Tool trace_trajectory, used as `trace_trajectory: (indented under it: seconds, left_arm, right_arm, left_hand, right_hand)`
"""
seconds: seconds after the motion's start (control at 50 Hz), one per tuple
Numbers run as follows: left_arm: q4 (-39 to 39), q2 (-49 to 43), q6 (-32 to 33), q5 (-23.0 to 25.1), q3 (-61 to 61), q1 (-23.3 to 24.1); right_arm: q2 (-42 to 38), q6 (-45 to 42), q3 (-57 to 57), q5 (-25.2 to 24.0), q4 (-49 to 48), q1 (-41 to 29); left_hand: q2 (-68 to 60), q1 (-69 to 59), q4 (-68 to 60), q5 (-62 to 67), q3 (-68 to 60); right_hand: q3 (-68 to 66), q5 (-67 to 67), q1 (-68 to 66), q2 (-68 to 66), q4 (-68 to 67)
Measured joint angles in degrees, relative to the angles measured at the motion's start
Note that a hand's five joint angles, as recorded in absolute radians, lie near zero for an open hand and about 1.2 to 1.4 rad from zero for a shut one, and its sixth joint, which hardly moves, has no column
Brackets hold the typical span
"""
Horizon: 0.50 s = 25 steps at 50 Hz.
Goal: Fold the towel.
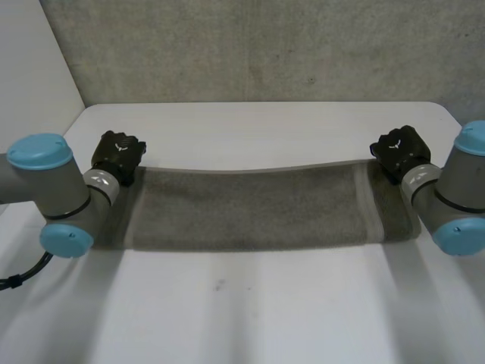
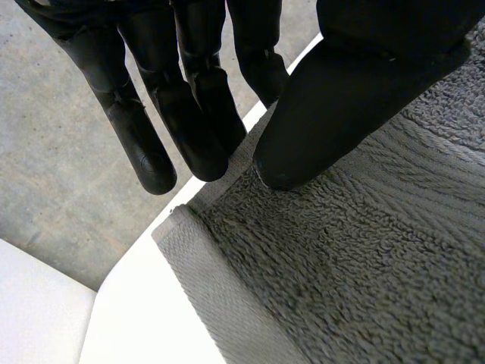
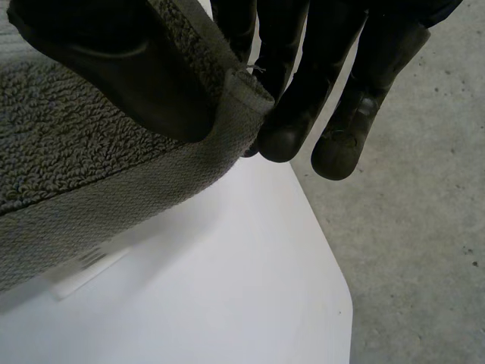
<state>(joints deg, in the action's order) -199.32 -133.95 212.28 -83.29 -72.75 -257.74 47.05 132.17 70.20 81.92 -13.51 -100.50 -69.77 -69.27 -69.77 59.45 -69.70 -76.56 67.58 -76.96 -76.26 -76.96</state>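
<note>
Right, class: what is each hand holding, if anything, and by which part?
Both hold the towel: the left hand pinches its far edge beside one corner, the right hand pinches the other far corner, thumb on top.

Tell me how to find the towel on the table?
Look at the white table. A long, grey, fluffy towel stretches across it between the black left hand and right hand. It is the only cloth, with paler bands near each end.

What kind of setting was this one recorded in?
Most likely a robotics lab or test cell rather than a home: a plain white table stands against a raw concrete wall, and two grey, blue-capped robot arms flank a grey terry towel.
</note>
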Motion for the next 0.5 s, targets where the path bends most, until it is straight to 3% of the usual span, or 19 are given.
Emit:
trace_trajectory:
  seconds: [0.12,0.16,0.18,0.26,0.3,0.5]
  left_arm:
    - [0.1,-4.5,0.0,0.0,5.5,0.4]
    - [0.1,-5.6,0.0,0.0,6.7,0.5]
    - [0.1,-6.4,0.0,0.0,7.5,0.6]
    - [0.1,-8.0,-0.2,0.1,9.0,0.7]
    - [0.0,-8.2,-0.3,0.2,9.3,0.9]
    - [0.4,-0.2,-3.1,0.2,5.4,2.6]
  right_arm:
    - [-4.8,-0.4,-6.7,1.9,1.2,-0.6]
    - [-5.9,-0.6,-8.2,2.3,1.5,-0.6]
    - [-6.6,-0.8,-9.1,2.6,1.8,-0.6]
    - [-7.7,-1.1,-11.2,3.9,2.4,-0.6]
    - [-7.5,-1.0,-11.7,4.8,2.6,-0.6]
    - [5.5,6.7,-7.1,7.0,3.4,-0.2]
  left_hand:
    - [0.0,0.0,0.0,0.0,0.0]
    - [0.0,0.0,0.0,0.0,0.0]
    - [6.8,6.3,5.5,-5.0,6.8]
    - [43.8,41.7,43.6,-44.6,42.9]
    - [55.2,54.8,54.8,-54.3,54.9]
    - [60.0,59.2,60.0,-57.8,60.0]
  right_hand:
    - [0.0,0.0,0.0,0.0,0.0]
    - [5.8,-6.0,6.0,5.8,6.0]
    - [15.1,-16.3,15.4,15.2,15.3]
    - [50.9,-54.2,52.3,51.5,50.7]
    - [60.4,-63.4,60.3,60.2,60.4]
    - [62.4,-64.1,63.2,61.8,61.8]
